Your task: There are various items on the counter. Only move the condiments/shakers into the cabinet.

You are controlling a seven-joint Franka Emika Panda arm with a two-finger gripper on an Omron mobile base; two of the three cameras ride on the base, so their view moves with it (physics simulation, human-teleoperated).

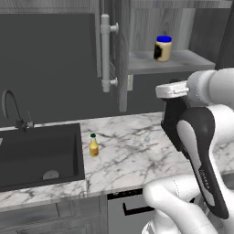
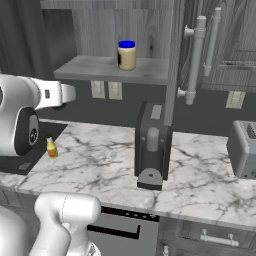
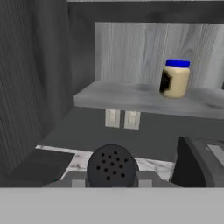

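In the hand view the black shaker (image 3: 112, 167) fills the bottom centre, its perforated top facing the camera, with my gripper (image 3: 112, 180) shut on it. It is held in the air in front of the open cabinet, below the level of the grey shelf (image 3: 131, 97). The blue-lidded jar (image 3: 176, 78) stands upright on that shelf (image 1: 183, 61), also seen as jar (image 1: 162, 48) and jar (image 2: 127, 55). The small yellow bottle (image 1: 93, 146) stands on the marble counter (image 1: 132, 151) beside the sink; from the right it is bottle (image 2: 51, 148).
The cabinet door stands open with its pale bar handle (image 1: 105, 52) (image 2: 195, 60). A black coffee machine (image 2: 152, 145) sits on the counter below the shelf, a grey appliance (image 2: 245, 150) at far right. The dark sink (image 1: 36, 151) and faucet (image 1: 11, 109) lie left.
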